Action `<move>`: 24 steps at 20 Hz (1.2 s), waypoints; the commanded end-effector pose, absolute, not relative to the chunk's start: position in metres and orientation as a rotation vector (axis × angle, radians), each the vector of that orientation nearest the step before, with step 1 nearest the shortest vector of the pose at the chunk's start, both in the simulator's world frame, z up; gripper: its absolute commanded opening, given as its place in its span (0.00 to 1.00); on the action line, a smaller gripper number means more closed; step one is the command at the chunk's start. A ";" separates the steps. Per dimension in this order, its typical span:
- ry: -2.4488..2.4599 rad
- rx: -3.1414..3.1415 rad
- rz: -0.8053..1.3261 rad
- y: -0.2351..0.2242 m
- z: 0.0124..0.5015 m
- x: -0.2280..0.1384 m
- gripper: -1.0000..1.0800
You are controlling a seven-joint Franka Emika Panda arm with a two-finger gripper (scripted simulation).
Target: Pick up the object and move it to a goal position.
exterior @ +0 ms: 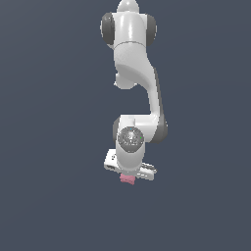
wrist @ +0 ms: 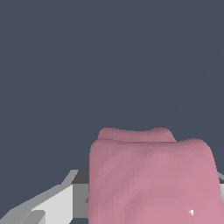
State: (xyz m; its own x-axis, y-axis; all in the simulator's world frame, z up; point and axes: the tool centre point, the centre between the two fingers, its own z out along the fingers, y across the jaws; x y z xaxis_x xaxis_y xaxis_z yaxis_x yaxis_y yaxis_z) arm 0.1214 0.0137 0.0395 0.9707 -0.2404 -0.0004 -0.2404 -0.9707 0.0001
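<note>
The object [exterior: 127,180] is a small matte pink lump sitting right under the white hand of my gripper [exterior: 128,175], low in the middle of the exterior view. In the wrist view the object [wrist: 151,179] fills the space between the fingers. One grey-white finger [wrist: 57,201] presses against its side, while the other finger is mostly hidden behind the lump. The gripper is shut on the object. No mark for the goal position shows in either view.
The white arm [exterior: 139,73] rises straight above the hand to the top of the exterior view. Everything around it is a plain dark blue-grey background, with no other objects, edges or surfaces to be seen.
</note>
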 end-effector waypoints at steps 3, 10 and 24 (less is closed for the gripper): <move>-0.380 3.118 0.000 0.014 0.041 0.121 0.00; -0.380 3.118 0.000 0.024 0.059 0.117 0.00; -0.380 3.118 0.000 0.084 0.177 0.089 0.00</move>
State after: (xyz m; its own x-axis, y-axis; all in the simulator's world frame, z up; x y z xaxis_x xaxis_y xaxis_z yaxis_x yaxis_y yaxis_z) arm 0.0934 0.0757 0.1613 0.9707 -0.2403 -0.0002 -0.2403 -0.9707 0.0000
